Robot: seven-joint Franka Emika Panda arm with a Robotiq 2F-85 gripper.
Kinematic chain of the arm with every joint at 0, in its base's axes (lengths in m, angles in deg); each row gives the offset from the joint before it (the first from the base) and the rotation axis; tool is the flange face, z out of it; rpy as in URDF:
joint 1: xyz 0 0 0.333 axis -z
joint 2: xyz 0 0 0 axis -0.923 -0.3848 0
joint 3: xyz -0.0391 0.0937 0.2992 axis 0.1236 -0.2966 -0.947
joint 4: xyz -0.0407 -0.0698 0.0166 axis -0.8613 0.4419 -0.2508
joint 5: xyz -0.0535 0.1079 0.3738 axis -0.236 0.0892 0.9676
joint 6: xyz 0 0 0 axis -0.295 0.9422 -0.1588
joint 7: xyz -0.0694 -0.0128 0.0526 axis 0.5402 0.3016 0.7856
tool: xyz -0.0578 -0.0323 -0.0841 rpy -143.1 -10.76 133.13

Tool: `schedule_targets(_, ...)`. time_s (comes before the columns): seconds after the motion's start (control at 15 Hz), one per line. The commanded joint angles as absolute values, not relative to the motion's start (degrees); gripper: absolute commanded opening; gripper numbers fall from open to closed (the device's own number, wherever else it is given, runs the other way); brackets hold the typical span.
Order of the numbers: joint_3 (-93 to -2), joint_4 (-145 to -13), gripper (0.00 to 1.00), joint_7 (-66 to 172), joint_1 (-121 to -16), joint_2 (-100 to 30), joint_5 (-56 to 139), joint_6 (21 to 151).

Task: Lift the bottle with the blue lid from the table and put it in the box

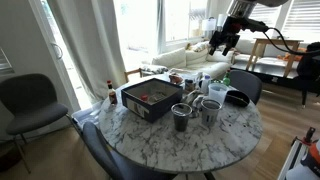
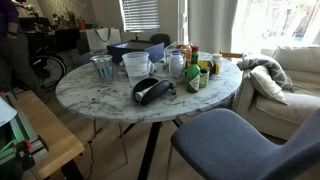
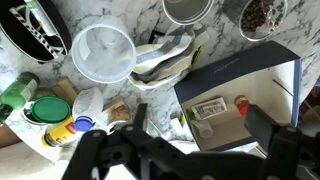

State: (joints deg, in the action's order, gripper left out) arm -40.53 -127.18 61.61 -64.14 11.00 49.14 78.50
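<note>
**Containers.** The box point(image 1: 140, 106) point(image 3: 236, 68) stands on the table point(image 1: 150, 142) point(image 3: 112, 10), open at the top. In an exterior view its sides are dark navy; its inside is white. The wrist view shows a white card point(image 3: 209, 107) and a small red item point(image 3: 240, 103) lying in it.

A metal cup point(image 3: 187, 8) near the box is cut off by the top edge of the wrist view, so its contents cannot be told. A second cup point(image 3: 262, 14) beside it holds dark brown pieces. A clear plastic cup point(image 3: 102, 52) stands upright and is seen from above, with its bottom showing through. A crumpled white cloth point(image 3: 165, 58) lies between that cup and the box.

**Task item.** The bottle with the blue lid point(image 3: 84, 122) stands on the table, outside the box and near the clear plastic cup. It sits in a cluster with a green lid point(image 3: 48, 108) and a yellow item point(image 3: 62, 131). From above, the small blue cap and the white body show. In both exterior views it can be seen among the other bottles.

**Pincer.** In an exterior view the pincer point(image 1: 222, 42) point(image 3: 198, 112) hangs high above the table, touching nothing. Its fingers stand wide apart and hold nothing. In the wrist view it is over the box, with the bottle off to one side.
</note>
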Motion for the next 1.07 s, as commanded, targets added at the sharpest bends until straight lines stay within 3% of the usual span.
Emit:
schedule_targets(0.0,-41.3,-127.1,1.00,62.1,-63.2,10.9,49.7,78.4)
schedule_targets(0.27,-40.4,-126.5,1.00,61.4,-62.5,8.2,50.3,85.5)
schedule_targets(0.6,-35.8,-119.2,1.00,70.7,-61.1,-6.7,47.6,100.5)
schedule_targets(0.8,-35.0,-114.1,1.00,72.7,-60.4,-15.7,48.6,100.3)
schedule_targets(1.0,-36.5,-115.5,1.00,71.4,-59.4,-14.5,49.5,99.6)
